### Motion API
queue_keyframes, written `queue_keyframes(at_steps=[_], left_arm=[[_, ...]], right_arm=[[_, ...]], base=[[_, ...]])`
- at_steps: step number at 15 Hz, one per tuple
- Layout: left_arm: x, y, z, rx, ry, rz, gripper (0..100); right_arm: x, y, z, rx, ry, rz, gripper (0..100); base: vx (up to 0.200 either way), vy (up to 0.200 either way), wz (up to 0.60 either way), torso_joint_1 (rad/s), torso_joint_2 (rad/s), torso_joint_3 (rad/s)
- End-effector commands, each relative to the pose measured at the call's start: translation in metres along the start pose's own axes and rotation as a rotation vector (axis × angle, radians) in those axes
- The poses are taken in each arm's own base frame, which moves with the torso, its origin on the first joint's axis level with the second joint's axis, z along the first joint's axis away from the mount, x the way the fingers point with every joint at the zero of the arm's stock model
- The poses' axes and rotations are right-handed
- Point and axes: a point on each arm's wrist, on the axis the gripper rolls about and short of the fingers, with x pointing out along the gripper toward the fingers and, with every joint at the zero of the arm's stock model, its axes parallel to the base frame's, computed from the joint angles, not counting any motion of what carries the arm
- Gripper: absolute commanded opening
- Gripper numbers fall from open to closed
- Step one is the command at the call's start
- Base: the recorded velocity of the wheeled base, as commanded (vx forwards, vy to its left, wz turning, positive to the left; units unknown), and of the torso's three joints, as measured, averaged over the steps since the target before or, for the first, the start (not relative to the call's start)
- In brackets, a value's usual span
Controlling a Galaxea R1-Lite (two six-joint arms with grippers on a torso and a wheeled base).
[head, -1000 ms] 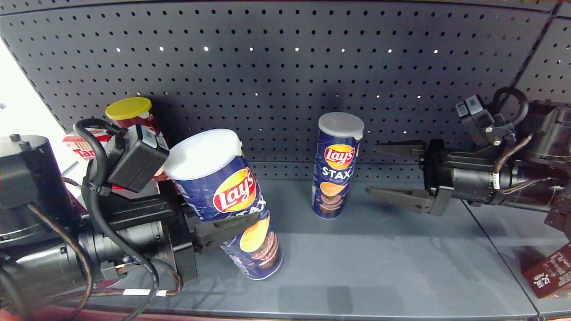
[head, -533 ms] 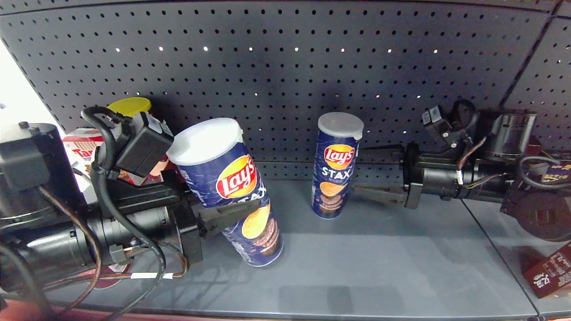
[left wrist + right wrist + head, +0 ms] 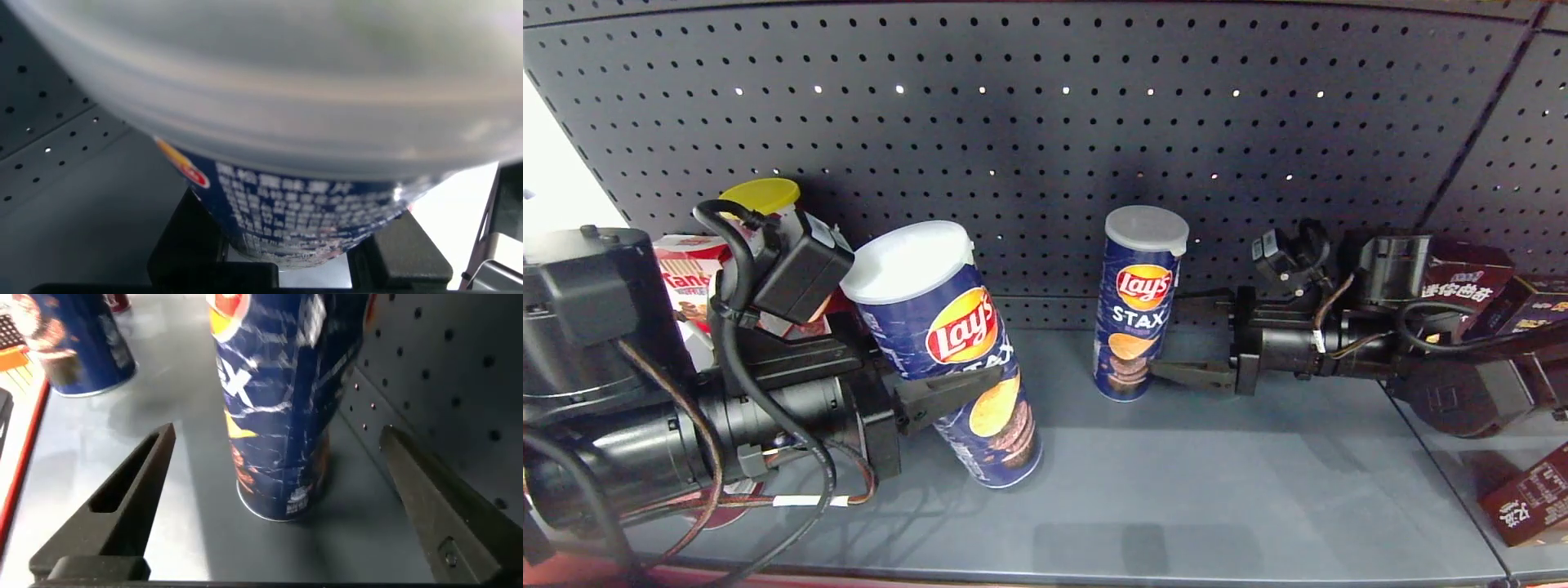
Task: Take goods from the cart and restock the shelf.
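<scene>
A smooth grey metal shelf [image 3: 1217, 498] is backed by a dark pegboard panel [image 3: 1045, 122] dotted with small round holes. On the left, the left gripper [image 3: 947, 384] pinches a tall blue cylindrical chip can [image 3: 947, 343] around its middle, its black fingers pressed against the glossy sides. This held can tilts, its cloudy plastic lid leaning left; whether its base touches the shelf cannot be told. Near the centre, close to the panel, a second blue chip can [image 3: 1139, 318] stands upright with the same cloudy lid. The right gripper [image 3: 1168, 335] comes in from the right with its wedge-shaped black fingers spread, one on either side of this can's lower part, with gaps showing. Far left stand a yellow-lidded can [image 3: 760, 198] and a red-and-white carton [image 3: 682, 269]. Dark maroon boxes [image 3: 1462, 273] sit far right.
</scene>
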Motion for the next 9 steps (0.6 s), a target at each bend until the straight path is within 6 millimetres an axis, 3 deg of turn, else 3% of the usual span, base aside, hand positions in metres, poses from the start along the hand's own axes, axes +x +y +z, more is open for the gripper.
queue_keyframes(at_steps=[1,9], left_arm=[[-0.001,0.002,-0.002,-0.004,0.006,0.009,0],[0.001,0.004,-0.004,-0.008,0.013,0.013,0]], right_arm=[[0.009,-0.004,-0.010,0.014,0.012,0.012,100],[0.034,-0.012,-0.024,0.022,0.022,0.035,100]], base=[[0.000,0.000,0.00,0.000,0.00,0.000],[0.000,0.000,0.00,0.000,0.00,0.000]])
